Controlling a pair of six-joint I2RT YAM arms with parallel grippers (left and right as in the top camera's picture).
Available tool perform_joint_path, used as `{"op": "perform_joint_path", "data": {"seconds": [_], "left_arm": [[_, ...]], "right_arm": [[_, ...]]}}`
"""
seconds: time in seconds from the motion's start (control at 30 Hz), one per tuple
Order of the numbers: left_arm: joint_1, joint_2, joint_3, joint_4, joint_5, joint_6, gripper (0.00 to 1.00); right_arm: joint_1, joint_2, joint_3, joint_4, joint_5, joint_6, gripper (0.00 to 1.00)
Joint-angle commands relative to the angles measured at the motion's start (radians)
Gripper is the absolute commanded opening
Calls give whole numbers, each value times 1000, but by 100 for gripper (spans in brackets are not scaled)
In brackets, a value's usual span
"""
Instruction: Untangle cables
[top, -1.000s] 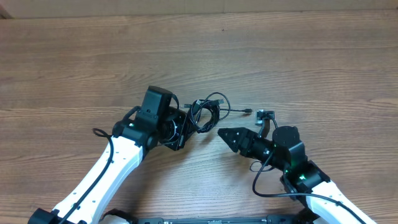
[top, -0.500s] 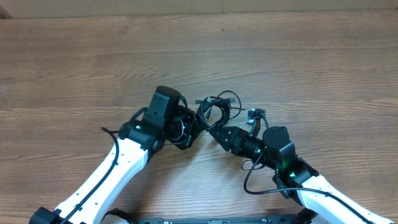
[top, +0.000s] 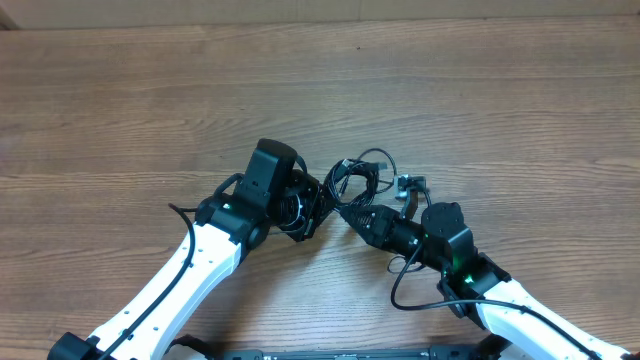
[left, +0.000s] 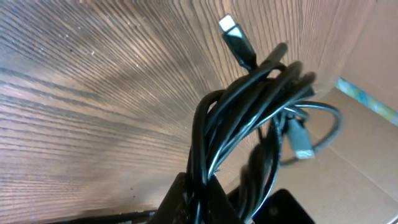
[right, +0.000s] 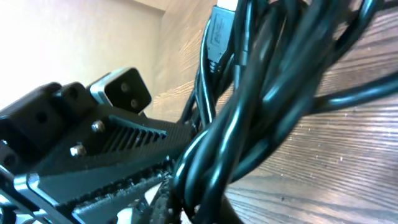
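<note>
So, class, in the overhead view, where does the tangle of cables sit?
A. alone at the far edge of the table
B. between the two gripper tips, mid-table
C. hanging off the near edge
B: the cables are bunched mid-table, with the left gripper on one side and the right gripper on the other.

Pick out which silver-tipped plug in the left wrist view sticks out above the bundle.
The upper plug, poking past the top of the cables; the other plug dangles lower right.
</note>
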Motion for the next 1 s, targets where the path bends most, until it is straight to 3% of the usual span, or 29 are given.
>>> {"op": "perform_joint_path", "data": {"seconds": [0.0, 0.17, 0.5, 0.63, 0.8, 0.97], "left_arm": [[-6, -20, 26, 1, 28, 63, 4], [6, -20, 26, 20, 23, 71, 4], [157, -20, 26, 116, 16, 40, 4], [167, -20, 26, 66, 24, -44, 4], [167, -20, 26, -113, 99, -283, 7], [167, -20, 26, -193, 151, -311, 5]], "right_arm": [[5, 3, 19, 11, -34, -14, 4], [5, 3, 19, 11, -111, -25, 4], [5, 3, 19, -9, -433, -23, 4], [5, 3, 19, -47, -375, -24, 4], [5, 3, 19, -61, -190, -16, 20], [5, 3, 19, -76, -152, -17, 21]]}}
